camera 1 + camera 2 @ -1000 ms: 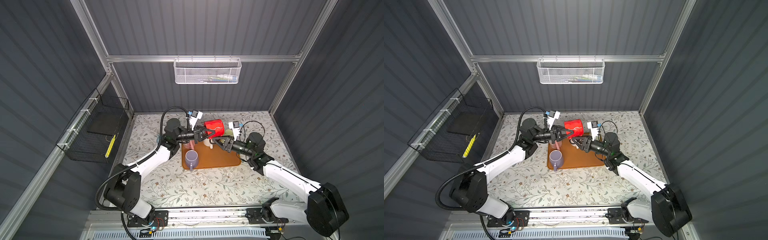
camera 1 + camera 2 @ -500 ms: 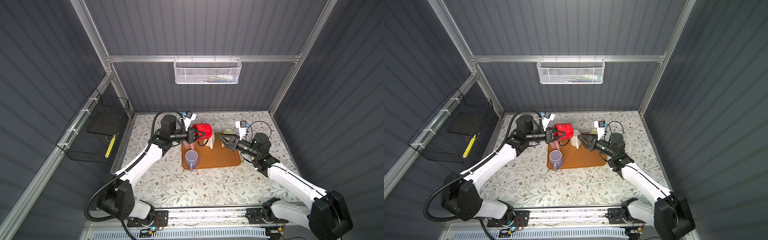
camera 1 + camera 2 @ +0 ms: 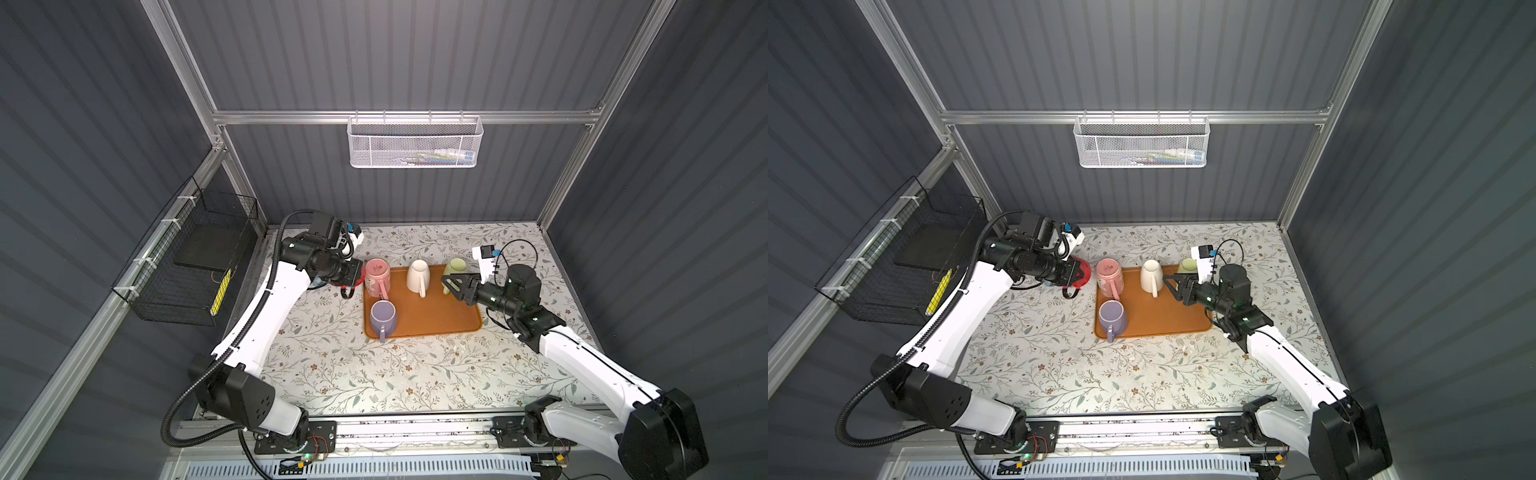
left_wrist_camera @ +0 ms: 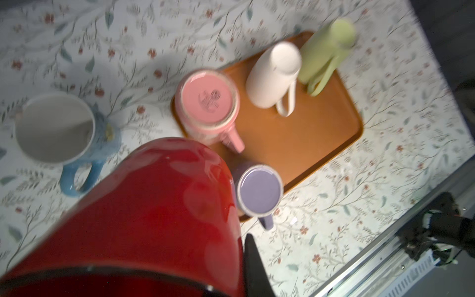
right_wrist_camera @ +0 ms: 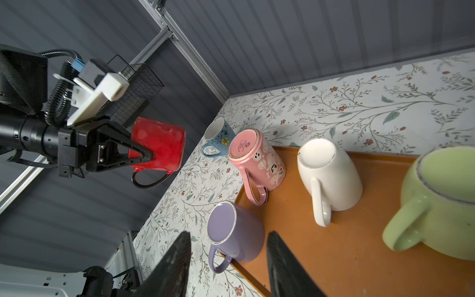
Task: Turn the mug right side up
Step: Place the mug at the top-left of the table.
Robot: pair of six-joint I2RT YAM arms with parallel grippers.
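Flowery tabletop lies under my left jaws, shut tight on the shiny red mug; I should turn it slowly, mouth up. Right jaws hang open.

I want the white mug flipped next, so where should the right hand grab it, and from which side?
Probably the handle: the white mug stands rim-down on the tray, so its rim is unreachable, while the handle juts toward the front, clear of its neighbours. The open right hand could come in low from the front right.
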